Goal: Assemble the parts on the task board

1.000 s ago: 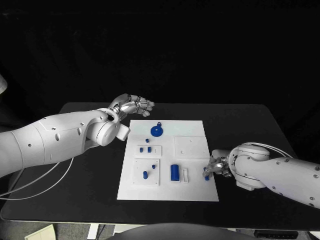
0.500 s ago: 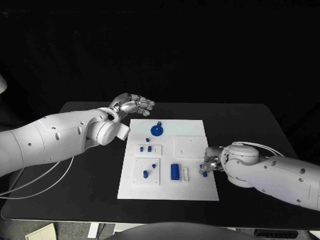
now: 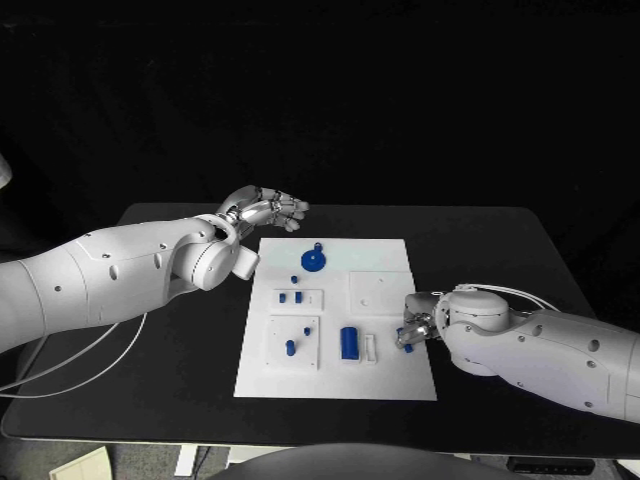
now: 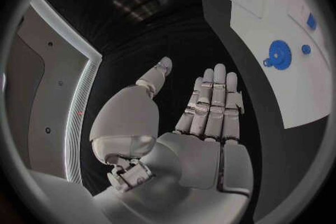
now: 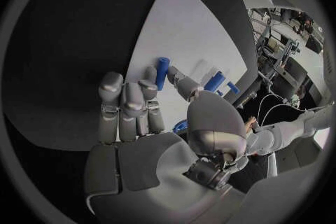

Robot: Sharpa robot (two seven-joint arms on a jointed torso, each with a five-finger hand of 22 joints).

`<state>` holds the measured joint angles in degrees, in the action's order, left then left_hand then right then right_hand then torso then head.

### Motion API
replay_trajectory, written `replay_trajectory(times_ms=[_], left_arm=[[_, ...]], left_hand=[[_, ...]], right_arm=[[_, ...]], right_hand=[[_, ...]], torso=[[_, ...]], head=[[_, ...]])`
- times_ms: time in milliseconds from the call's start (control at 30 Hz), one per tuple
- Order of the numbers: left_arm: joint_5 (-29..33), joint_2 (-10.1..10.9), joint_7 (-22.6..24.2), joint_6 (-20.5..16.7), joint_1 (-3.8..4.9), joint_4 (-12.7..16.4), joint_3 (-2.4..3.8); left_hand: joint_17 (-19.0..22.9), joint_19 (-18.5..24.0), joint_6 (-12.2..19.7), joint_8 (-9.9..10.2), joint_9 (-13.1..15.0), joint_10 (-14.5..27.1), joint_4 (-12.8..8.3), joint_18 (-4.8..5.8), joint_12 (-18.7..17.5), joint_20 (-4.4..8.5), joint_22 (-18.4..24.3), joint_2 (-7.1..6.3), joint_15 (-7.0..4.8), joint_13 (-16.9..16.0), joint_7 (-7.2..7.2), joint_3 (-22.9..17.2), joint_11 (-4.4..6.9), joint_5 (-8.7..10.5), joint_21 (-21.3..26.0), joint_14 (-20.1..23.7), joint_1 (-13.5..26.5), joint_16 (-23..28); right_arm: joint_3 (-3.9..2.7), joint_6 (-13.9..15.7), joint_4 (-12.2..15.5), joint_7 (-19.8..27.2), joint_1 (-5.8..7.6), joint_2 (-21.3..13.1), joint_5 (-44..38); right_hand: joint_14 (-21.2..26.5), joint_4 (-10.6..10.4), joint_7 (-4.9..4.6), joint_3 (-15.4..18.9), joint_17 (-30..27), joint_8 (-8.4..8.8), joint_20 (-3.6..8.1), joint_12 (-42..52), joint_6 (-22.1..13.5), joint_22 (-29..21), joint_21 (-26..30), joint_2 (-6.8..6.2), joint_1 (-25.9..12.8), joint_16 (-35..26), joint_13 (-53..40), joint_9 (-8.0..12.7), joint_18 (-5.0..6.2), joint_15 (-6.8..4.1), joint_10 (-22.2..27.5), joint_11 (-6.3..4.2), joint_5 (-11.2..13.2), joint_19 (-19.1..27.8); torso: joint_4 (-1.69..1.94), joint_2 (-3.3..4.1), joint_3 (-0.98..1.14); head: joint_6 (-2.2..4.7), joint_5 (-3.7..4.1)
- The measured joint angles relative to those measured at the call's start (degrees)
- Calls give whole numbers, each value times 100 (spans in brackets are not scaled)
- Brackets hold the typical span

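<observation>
The white task board [image 3: 363, 255] lies mid-table. On it are a blue gear [image 3: 313, 262], a tall blue cylinder [image 3: 349, 343] and several small blue pegs [image 3: 290, 348]. My right hand [image 3: 421, 327] is at the board's right edge, low over it. It pinches a short blue peg [image 5: 162, 73] between thumb and a fingertip, seen also as a blue speck [image 3: 407, 348] under the hand. My left hand [image 3: 268, 209] hovers off the board's far left corner. Its fingers [image 4: 213, 101] are stretched out with nothing in them. The gear [image 4: 280, 55] lies on the board [image 4: 266, 0] beyond them.
White inset plates [image 3: 381, 293] sit on the board, one bare at the right. A white cable [image 3: 75, 365] hangs from my left arm over the table's left side. Black table surface [image 3: 493, 250] stretches right of the board.
My right arm has dropped a little and barely shifted sideways at the board's right edge, carrying the blue peg with it. The left hand has stayed still.
</observation>
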<state>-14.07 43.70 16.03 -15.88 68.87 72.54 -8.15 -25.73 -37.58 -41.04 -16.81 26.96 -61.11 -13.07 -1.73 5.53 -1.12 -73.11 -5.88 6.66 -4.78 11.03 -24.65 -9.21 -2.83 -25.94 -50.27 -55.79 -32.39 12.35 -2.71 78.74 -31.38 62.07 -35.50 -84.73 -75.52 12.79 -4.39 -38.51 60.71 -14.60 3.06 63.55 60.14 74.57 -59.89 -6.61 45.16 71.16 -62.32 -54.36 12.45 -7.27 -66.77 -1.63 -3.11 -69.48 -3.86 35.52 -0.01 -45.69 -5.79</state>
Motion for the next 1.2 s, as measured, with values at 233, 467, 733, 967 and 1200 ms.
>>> replay_trajectory(times_ms=[233,467,733,967,1200], left_arm=[[0,-3,-1,0,0,0,0],[0,-3,-1,0,0,0,0],[0,-10,-2,1,0,-1,0],[0,-5,-2,1,0,-1,0],[0,-5,-3,2,0,3,0]], left_hand=[[0,0,0,-23,0,0,0,0,0,0,1,0,0,0,0,0,0,0,0,0,0,0],[-5,0,0,-23,0,0,0,0,0,0,-5,0,0,0,0,0,0,0,0,0,0,0],[-5,0,0,-23,1,0,0,0,0,0,-5,0,0,0,0,0,0,0,0,0,0,0],[-5,0,0,-23,1,0,0,0,0,0,-4,0,0,0,0,0,0,0,0,0,0,0],[-11,0,0,-23,1,0,0,0,0,0,-9,0,0,0,0,0,0,0,0,0,0,0]], right_arm=[[-9,-13,-20,15,1,5,72],[-16,121,-26,40,12,-37,520],[-7,313,176,42,-8,-192,930],[-30,372,316,46,45,-313,1316],[-45,470,468,40,52,-304,1834]], right_hand=[[10,-78,20,-400,-19,0,-1,-5,-20,-18,0,53,234,-32,0,0,0,-8,22,22,-50,1],[1,103,-40,-724,-13,102,-33,-18,-33,7,-32,250,244,-43,0,1,-5,27,-8,53,-580,29],[7,133,-85,-755,10,156,-82,-18,-2,10,-57,333,162,-43,16,149,-4,39,-32,28,-644,-1],[-1,144,-62,-658,17,156,-82,-18,23,10,-68,377,179,-21,17,1723,-3,44,-63,39,-656,-1],[-16,129,-61,-535,23,129,-82,-17,23,10,-68,291,89,-21,17,1721,5,30,-62,39,-710,-1]], torso=[[-3,0,0],[-6,2,3],[-9,3,7],[-10,2,5],[-9,1,3]], head=[[-7,-8],[-7,-12],[-7,-6],[-3,-3],[12,1]])
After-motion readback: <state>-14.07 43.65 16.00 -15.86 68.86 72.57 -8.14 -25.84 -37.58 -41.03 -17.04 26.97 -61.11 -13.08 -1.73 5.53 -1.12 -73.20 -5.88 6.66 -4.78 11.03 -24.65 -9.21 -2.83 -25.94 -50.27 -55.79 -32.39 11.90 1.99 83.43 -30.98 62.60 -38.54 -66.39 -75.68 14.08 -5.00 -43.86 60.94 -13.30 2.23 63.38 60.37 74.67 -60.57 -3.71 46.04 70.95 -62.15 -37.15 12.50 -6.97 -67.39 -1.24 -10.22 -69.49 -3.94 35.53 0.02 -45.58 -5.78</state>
